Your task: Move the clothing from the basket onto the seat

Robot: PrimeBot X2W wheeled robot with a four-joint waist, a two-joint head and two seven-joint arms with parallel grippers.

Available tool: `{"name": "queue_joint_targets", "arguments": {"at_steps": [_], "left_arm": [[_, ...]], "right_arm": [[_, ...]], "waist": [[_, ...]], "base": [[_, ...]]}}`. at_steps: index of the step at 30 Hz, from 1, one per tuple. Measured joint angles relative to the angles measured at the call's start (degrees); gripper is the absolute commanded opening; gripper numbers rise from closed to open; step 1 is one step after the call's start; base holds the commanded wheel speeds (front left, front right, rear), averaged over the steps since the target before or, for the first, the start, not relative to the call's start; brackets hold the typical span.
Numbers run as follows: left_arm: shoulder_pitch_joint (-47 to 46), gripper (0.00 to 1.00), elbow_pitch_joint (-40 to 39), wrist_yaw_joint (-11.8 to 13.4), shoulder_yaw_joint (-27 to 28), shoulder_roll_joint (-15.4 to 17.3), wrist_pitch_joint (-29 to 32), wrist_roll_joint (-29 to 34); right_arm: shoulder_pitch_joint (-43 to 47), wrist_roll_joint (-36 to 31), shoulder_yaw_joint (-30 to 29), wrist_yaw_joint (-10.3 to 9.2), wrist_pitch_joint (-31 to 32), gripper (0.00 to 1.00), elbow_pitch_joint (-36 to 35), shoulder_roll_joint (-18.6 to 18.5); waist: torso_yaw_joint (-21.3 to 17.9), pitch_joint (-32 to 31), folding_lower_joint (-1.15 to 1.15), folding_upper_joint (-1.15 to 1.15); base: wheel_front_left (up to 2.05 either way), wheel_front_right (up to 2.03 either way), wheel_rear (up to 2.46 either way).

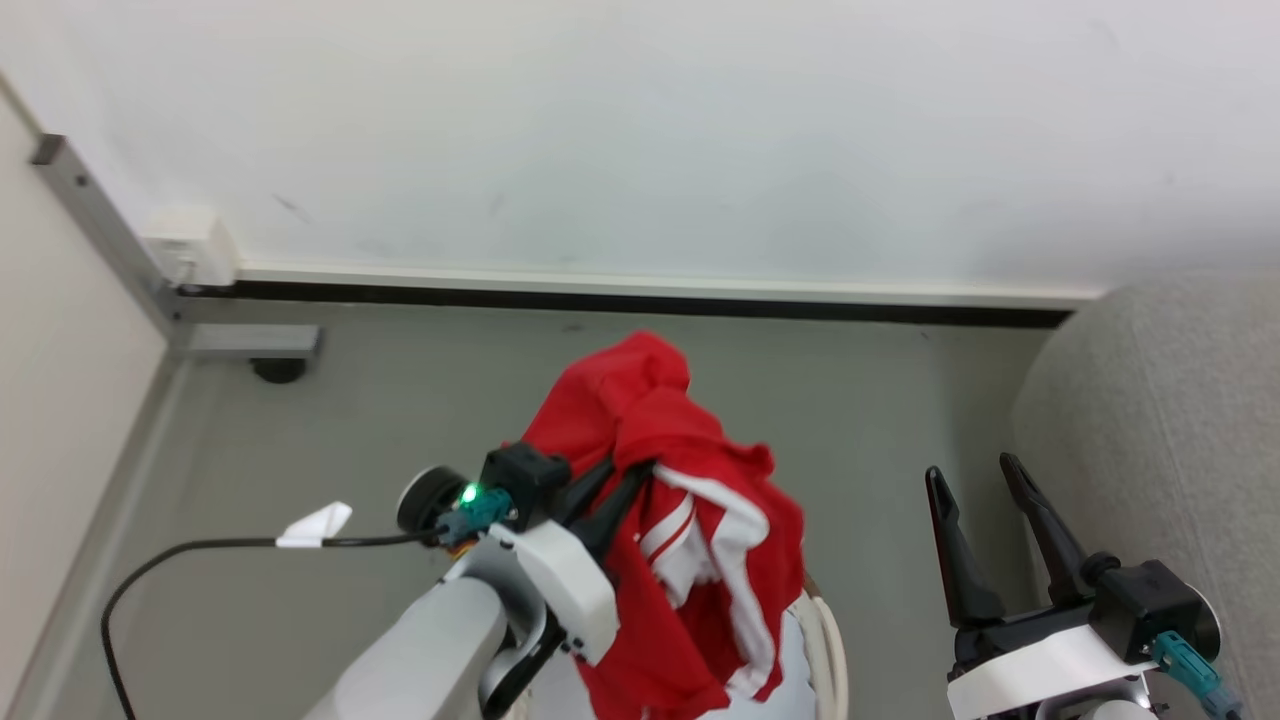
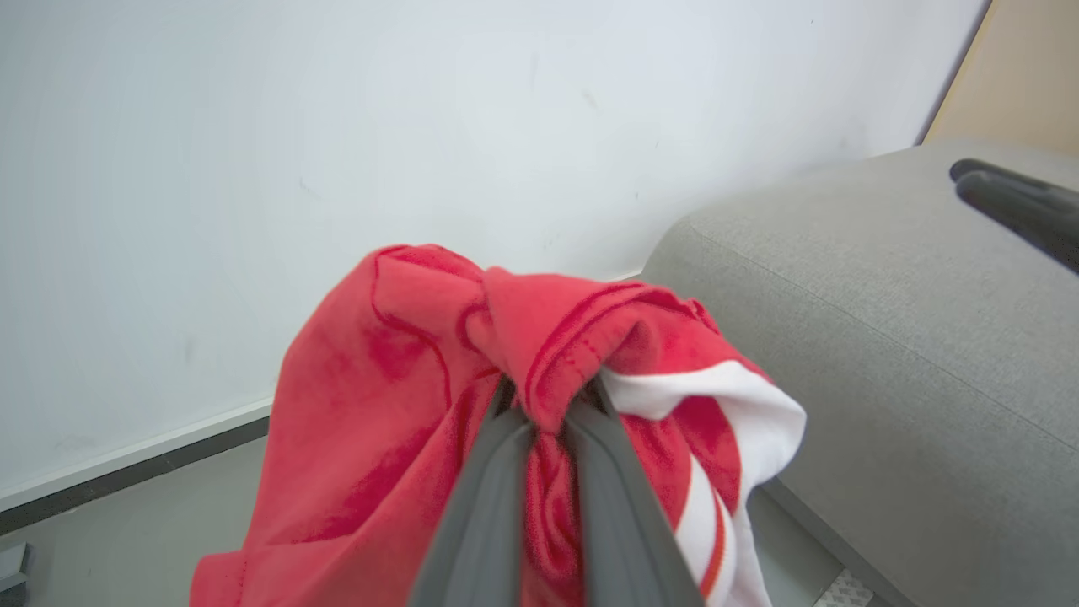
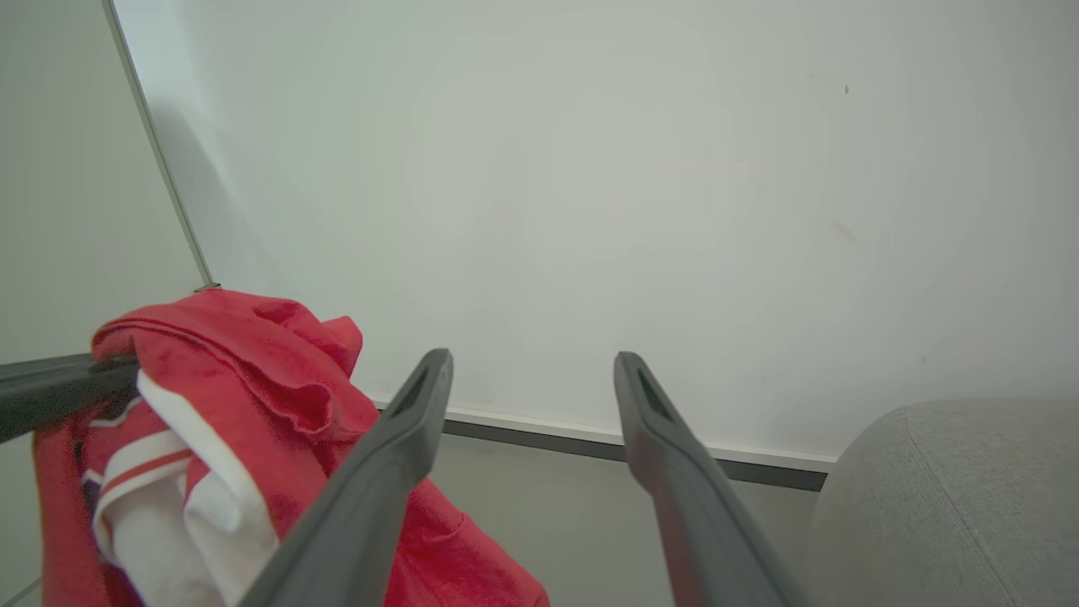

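Observation:
The red clothing with white striped trim hangs bunched in the air, draped over my left gripper, which is shut on it. The left wrist view shows the dark fingers pinching a fold of the clothing. Below the garment a bit of the basket's white rim peeks out; the rest is hidden. My right gripper stands open and empty at the lower right, next to the grey seat. In the right wrist view the clothing hangs left of the open right gripper, with the seat at lower right.
A white wall with a dark baseboard runs across the back. A metal frame post with a foot stands at the left. A black cable with a white tag trails over the grey floor.

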Motion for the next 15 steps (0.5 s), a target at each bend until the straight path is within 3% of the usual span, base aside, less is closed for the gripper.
{"name": "queue_joint_targets", "arguments": {"at_steps": [6,15], "left_arm": [[-0.6,0.0,-6.6,0.1,3.4,-0.2,0.0,-0.1],[-3.8,0.0,-13.2,1.6,5.0,1.5,1.5,0.2]], "right_arm": [[0.3,0.1,0.7,0.0,0.0,1.0,-0.2,0.0],[1.0,1.6,2.0,0.0,0.0,1.0,-1.8,0.0]], "waist": [[2.2,-1.6,0.0,0.0],[2.1,-1.9,0.0,0.0]], "base": [[0.0,0.0,0.0],[0.0,0.0,0.0]]}}
